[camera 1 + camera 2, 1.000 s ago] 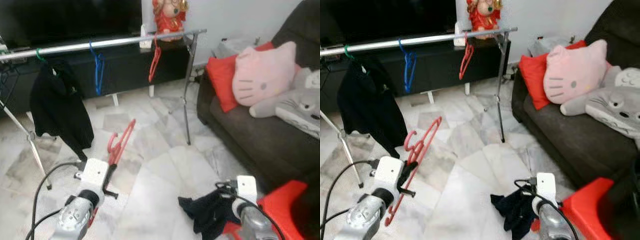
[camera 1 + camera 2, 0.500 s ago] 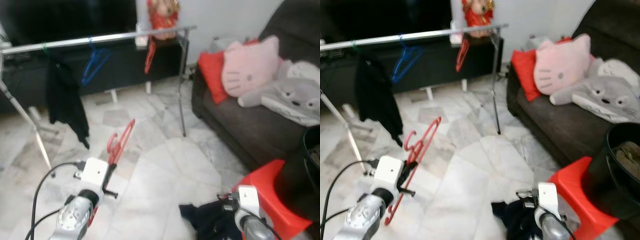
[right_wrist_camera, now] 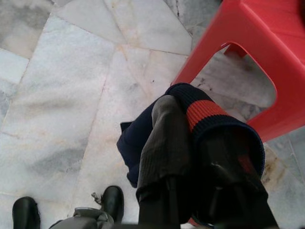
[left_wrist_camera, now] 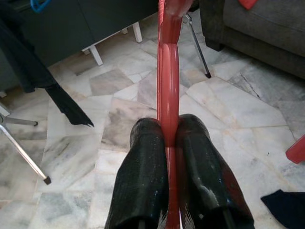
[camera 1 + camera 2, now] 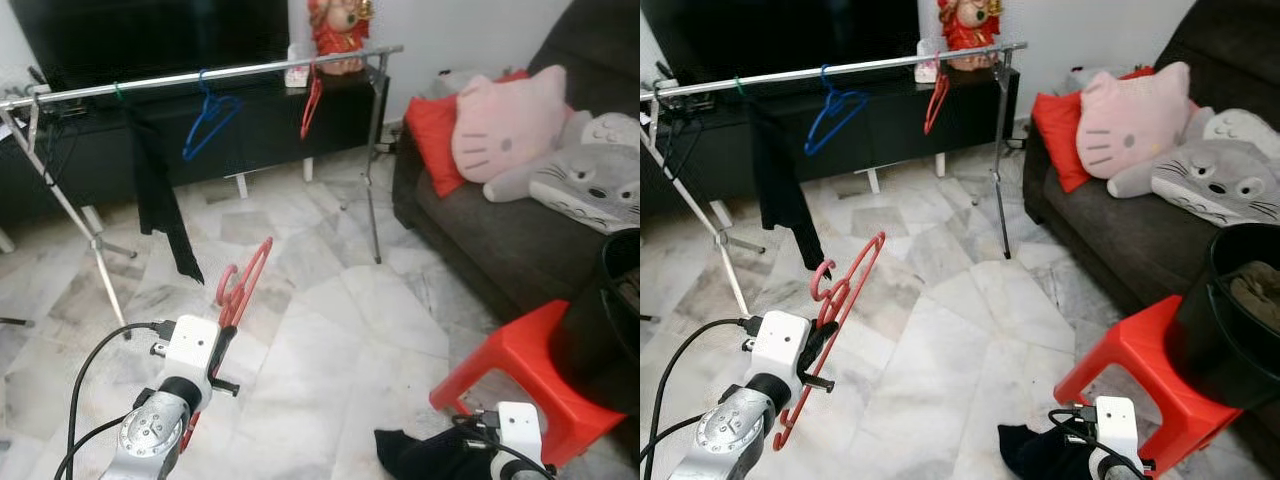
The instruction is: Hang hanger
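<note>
Red plastic hanger (image 5: 238, 285) rises from the left gripper (image 5: 222, 345) at near left, over marble floor (image 5: 330, 330). Far off, a steel clothes rail (image 5: 200, 77) carries a black garment (image 5: 160, 195), a blue hanger (image 5: 207, 110) and another red hanger (image 5: 312, 100). A red stool (image 5: 520, 375) stands at near right.

Left wrist view: both black fingers (image 4: 143, 181) clamp the hanger's bar.

Right wrist view: the right gripper (image 3: 200, 157) is wrapped in a dark navy garment with a red stripe (image 3: 205, 119); whether its fingers are together cannot be told.
</note>
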Available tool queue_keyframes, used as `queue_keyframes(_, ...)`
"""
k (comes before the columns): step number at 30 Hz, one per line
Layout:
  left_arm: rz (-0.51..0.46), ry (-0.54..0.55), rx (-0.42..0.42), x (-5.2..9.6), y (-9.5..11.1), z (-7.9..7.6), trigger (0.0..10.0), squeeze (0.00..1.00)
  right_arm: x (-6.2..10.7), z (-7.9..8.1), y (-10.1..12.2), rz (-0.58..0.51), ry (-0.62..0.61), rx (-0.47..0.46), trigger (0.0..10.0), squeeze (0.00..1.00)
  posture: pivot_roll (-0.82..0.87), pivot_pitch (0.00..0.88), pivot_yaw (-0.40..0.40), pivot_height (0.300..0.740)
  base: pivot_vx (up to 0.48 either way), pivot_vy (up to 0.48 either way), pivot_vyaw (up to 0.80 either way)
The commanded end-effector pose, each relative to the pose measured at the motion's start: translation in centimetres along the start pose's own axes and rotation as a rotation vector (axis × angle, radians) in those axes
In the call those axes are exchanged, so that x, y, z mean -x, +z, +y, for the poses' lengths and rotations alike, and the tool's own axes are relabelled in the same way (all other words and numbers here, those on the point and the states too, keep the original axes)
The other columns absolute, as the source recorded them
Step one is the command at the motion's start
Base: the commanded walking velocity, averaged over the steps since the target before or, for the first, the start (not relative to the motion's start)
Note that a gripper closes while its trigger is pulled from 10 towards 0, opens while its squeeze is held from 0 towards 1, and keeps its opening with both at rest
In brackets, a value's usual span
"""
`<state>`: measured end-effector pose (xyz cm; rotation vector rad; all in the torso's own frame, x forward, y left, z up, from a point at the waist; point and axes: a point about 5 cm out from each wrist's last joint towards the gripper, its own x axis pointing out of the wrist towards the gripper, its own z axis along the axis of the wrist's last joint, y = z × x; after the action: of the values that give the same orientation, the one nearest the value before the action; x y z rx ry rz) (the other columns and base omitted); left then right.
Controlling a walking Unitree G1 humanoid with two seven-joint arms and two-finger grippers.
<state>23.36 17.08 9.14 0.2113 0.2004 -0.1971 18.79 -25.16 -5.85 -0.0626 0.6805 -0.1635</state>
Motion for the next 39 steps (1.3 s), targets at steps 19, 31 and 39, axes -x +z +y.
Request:
queue_keyframes(19,-0.009,0.0,-0.002,-0.1,0.3,0.1,10.0,0.0,-1.1,0.1,4.6,-0.185,0.002,0.028,10.0,0.0,-0.12,0.001,-0.001,0.74,0.0,0.411,0.0)
queue_keyframes(31,-0.008,-0.006,-0.002,-0.2,0.4,0.0,10.0,0.0,-1.3,-0.2,6.6,-0.261,-0.006,0.043,10.0,0.0,-0.12,0.007,0.002,0.74,0.0,0.236,0.0)
queue_keyframes(39,-0.007,-0.011,-0.01,-0.4,0.4,0.0,10.0,0.0,-1.3,-0.1,8.0,-0.313,-0.001,0.042,10.0,0.0,-0.12,0.011,0.001,0.74,0.0,0.0,0.0)
